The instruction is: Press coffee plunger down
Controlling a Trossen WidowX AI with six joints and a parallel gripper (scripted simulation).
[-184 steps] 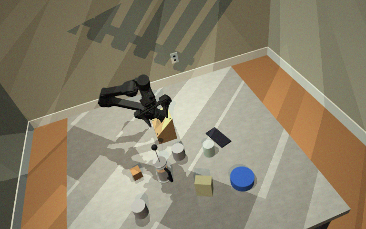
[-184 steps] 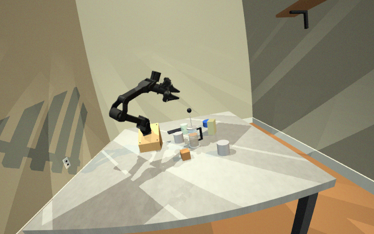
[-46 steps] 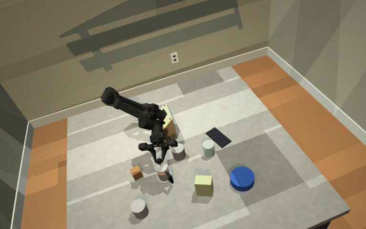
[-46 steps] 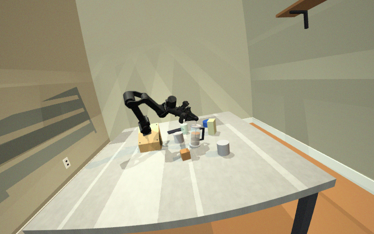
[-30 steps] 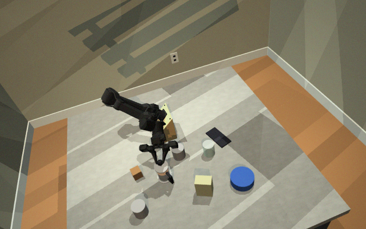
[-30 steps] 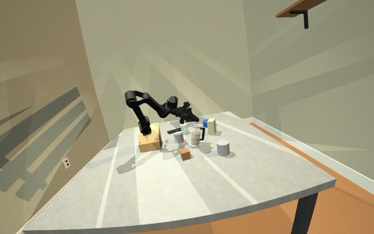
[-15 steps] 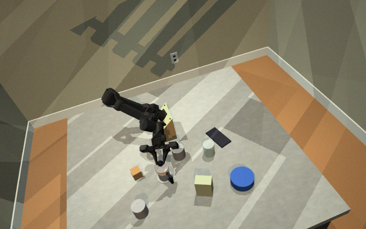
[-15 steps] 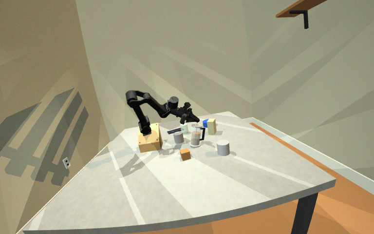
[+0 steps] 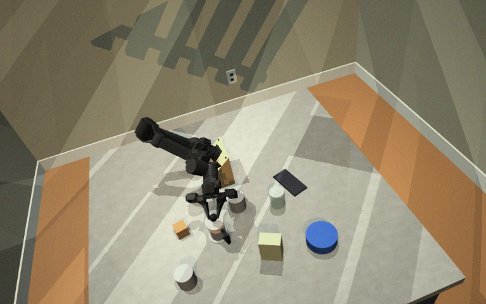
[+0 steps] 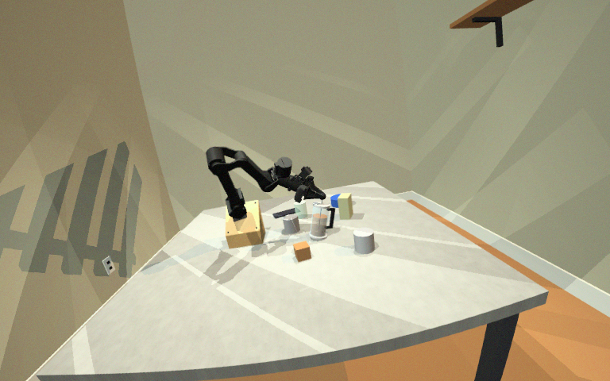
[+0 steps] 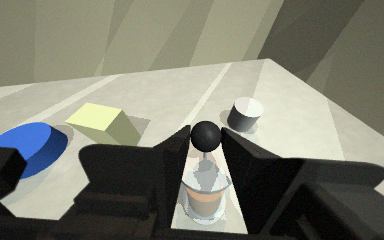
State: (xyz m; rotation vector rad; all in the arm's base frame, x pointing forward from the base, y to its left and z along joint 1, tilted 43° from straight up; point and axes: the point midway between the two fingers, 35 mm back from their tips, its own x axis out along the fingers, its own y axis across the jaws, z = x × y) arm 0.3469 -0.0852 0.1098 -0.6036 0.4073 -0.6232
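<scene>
One claw [image 11: 205,142], closed on the black knob [image 11: 205,136] of the coffee press [image 11: 203,196]. The press stands upright near the table [image 9: 322,143] middle, an orange cube [image 9: 181,228] at its 9 o'clock and a yellow block [image 9: 270,245] at its 3 o'clock in the top view. Step in hand looks like the push-down, partway. Next: drive straight down with no sideways load, then open the fingers. The wrist view shows knob, rod and brown coffee under the lid; the exterior and top views show the press's handle and upright stance.
</scene>
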